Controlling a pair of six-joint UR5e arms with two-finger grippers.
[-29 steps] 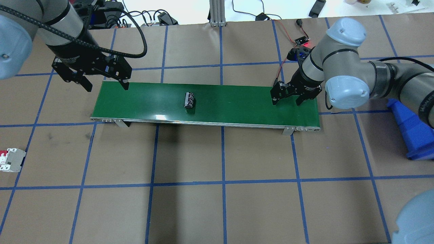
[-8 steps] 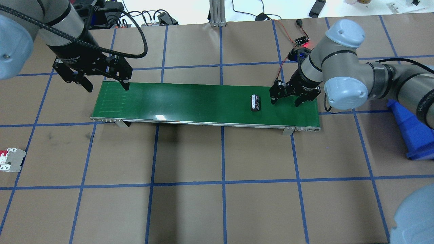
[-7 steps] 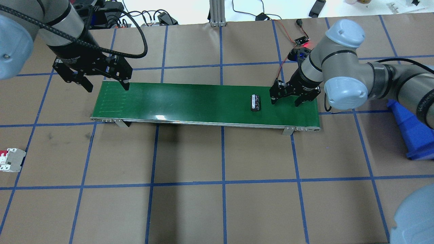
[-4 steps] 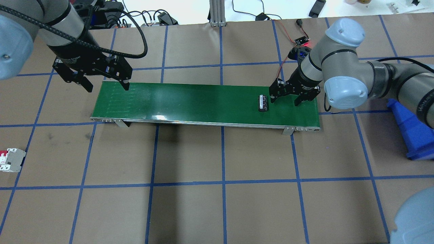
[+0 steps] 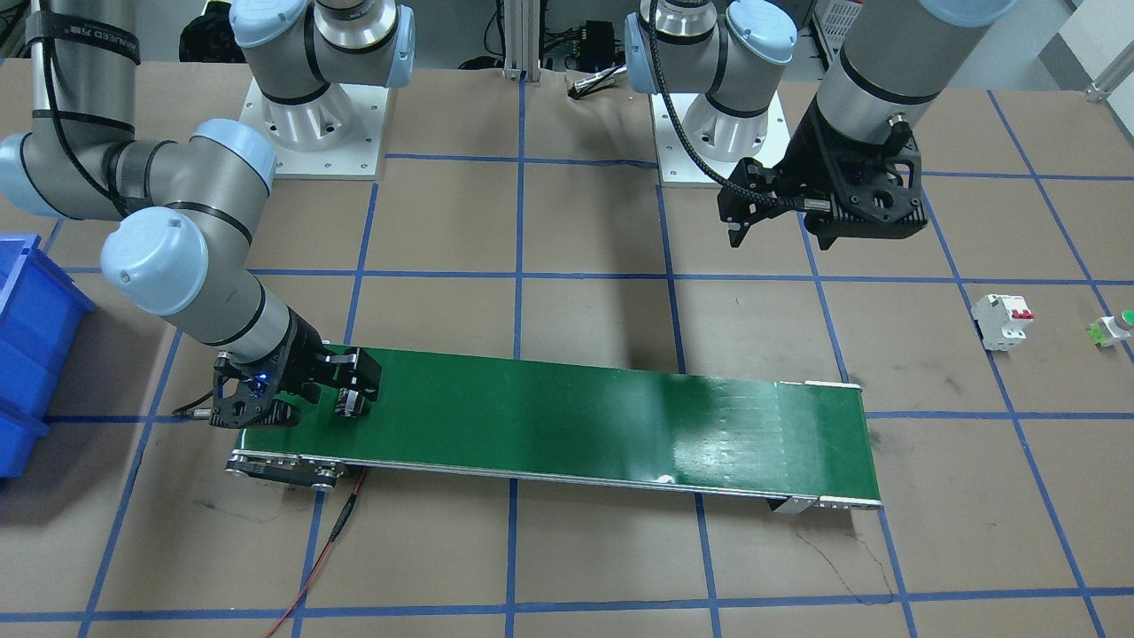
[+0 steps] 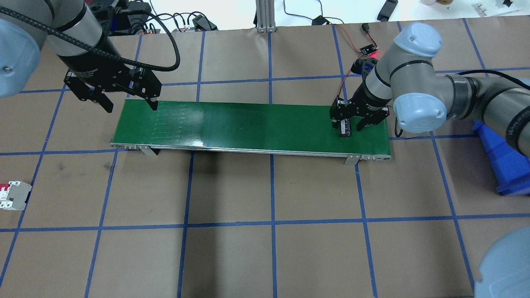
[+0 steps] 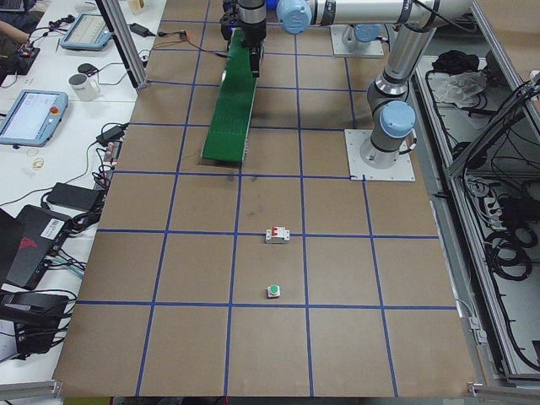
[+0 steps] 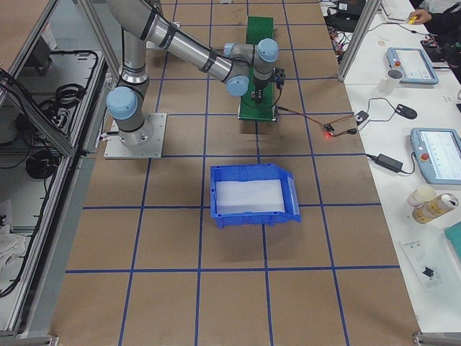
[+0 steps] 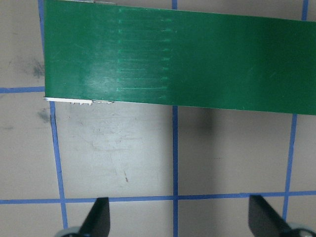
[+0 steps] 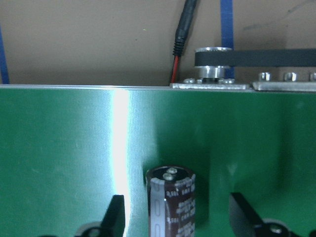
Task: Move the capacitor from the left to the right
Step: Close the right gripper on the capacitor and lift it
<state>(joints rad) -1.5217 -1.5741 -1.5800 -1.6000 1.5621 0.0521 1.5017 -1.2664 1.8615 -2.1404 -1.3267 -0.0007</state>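
Note:
The capacitor [image 6: 344, 127], a small black cylinder with pale stripes, lies on the green conveyor belt [image 6: 248, 124] near its right end. My right gripper [image 6: 350, 123] is open and low over the belt, with the capacitor between its fingers, nearer the left one. In the right wrist view the capacitor [image 10: 172, 202] lies between the fingertips [image 10: 116, 215] with a gap on each side. In the front view it [image 5: 348, 403] sits by the right gripper [image 5: 306, 399]. My left gripper [image 6: 130, 103] is open and empty above the belt's left end.
A white circuit breaker [image 6: 14, 195] with red switches lies at the table's left edge, and a green push button [image 5: 1114, 328] lies beyond it. A blue bin [image 6: 501, 161] stands to the right of the belt. A red-lit sensor board [image 6: 367, 50] with wires lies behind the right gripper.
The capacitor has ridden the belt rightward from its middle to between my right gripper's fingers. The right gripper shifted slightly. The left arm has not moved.

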